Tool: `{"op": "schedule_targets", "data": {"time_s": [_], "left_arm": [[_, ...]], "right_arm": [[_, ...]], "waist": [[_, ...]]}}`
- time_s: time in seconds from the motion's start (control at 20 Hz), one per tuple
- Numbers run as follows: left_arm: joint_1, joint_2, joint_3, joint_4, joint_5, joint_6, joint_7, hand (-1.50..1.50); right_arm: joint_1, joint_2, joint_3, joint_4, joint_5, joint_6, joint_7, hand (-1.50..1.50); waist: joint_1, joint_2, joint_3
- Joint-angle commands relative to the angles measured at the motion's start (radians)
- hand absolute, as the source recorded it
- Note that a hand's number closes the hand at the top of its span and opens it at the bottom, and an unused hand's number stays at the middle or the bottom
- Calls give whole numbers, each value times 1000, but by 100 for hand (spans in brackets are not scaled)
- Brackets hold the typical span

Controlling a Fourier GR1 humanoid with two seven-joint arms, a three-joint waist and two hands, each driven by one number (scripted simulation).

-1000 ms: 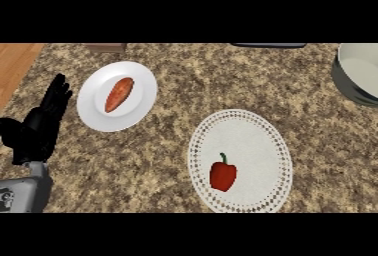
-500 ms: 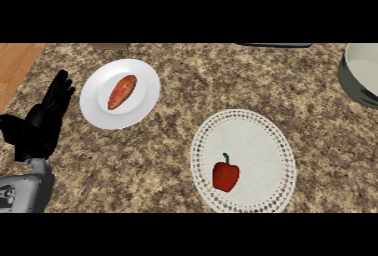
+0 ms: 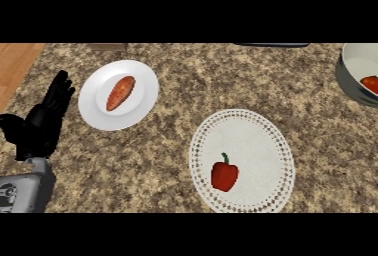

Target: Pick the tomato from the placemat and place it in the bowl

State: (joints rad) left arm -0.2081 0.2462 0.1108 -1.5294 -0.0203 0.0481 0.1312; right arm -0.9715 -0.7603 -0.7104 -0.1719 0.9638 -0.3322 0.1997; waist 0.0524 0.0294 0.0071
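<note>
Tomato (image 3: 371, 84) sits in the bowl (image 3: 348, 75) at the counter's (image 3: 199, 85) far right edge, half cut off. Placemat (image 3: 247, 137) at centre-right carries only a red pepper (image 3: 224, 173). Left hand (image 3: 43, 125) rests wide open, fingers up, by the left edge next to a plate (image 3: 140, 80) w/ a sweet potato; speckled stone lies bare betw. them.

Left hand (image 3: 40, 125) open, fingers up, lower left.

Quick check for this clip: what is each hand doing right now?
Left hand: open, fingers straight up, resting at the view's left edge, holding nothing.
Right hand: not in view.
</note>
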Motion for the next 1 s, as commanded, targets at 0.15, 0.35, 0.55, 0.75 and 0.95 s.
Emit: {"op": "schedule_targets", "data": {"time_s": [0.15,0.35,0.55,0.75,0.95], "left_arm": [[60,-4,9,5,-2,-2,-48,0],[47,6,14,-25,-5,7,-4,0],[77,16,44,-7,2,1,-34,0],[66,-5,22,-23,-17,17,-10,0],[77,19,49,-3,1,-12,-19,0]], "right_arm": [[-6,17,-251,-120,-270,-132,-230,-150],[51,-24,-375,-145,-419,-37,-370,-150],[155,-88,-404,-116,-480,76,-385,-150],[302,-128,-443,-119,-556,224,-460,-150],[405,-124,-490,-142,-654,336,-506,-150]], "waist": [[-19,-15,1],[-36,-21,-1],[-38,-22,-5],[-56,-28,-5],[-60,-31,-6]]}}
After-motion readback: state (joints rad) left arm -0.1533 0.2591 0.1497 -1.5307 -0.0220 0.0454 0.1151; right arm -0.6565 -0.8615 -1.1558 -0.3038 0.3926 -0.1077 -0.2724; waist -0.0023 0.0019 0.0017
